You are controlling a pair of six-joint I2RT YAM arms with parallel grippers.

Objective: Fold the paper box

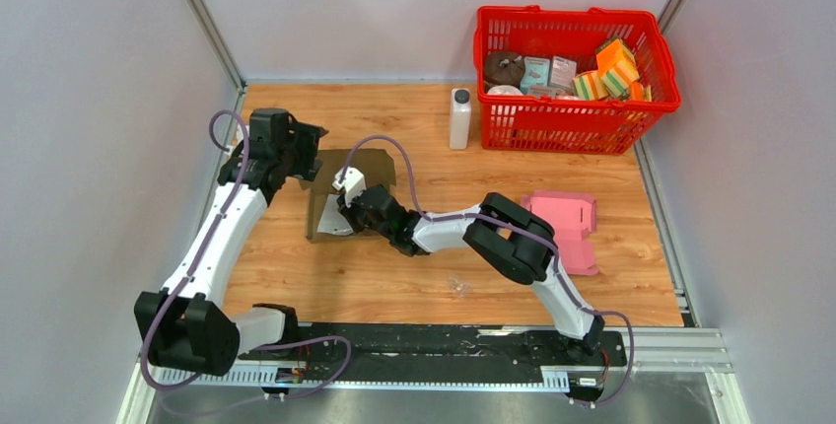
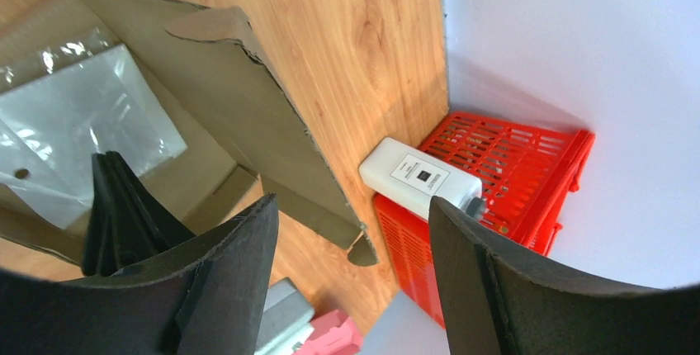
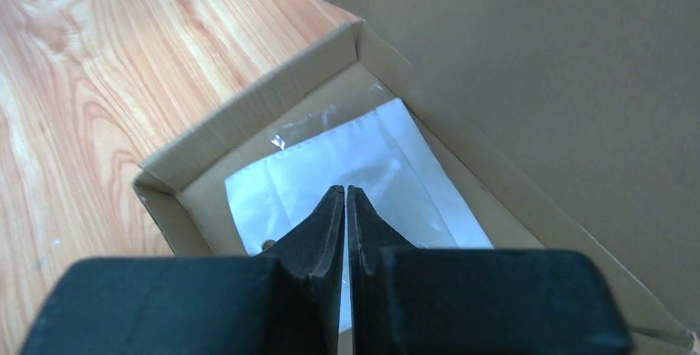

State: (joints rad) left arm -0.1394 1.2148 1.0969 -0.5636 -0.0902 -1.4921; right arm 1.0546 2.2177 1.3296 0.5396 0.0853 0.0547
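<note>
The paper box [image 1: 373, 170] is brown cardboard and lies open at the left of the table. Its lid [image 3: 536, 82] stands up beside the shallow tray [image 3: 248, 111]. A clear plastic bag [image 3: 363, 157] lies inside the tray. My right gripper [image 3: 345, 196] is shut, its tips down on that bag with nothing between them; in the top view this right gripper [image 1: 340, 215] reaches into the tray. My left gripper [image 2: 351, 248] is open and empty, just off the lid's edge [image 2: 248, 115]. From above, the left gripper [image 1: 317, 153] sits at the box's far left corner.
A white bottle [image 1: 460, 118] stands beside a red basket [image 1: 577, 106] full of items at the back right. A flat pink box [image 1: 567, 222] lies right of the right arm. A small clear scrap [image 1: 456, 286] lies near the front. Walls enclose the table.
</note>
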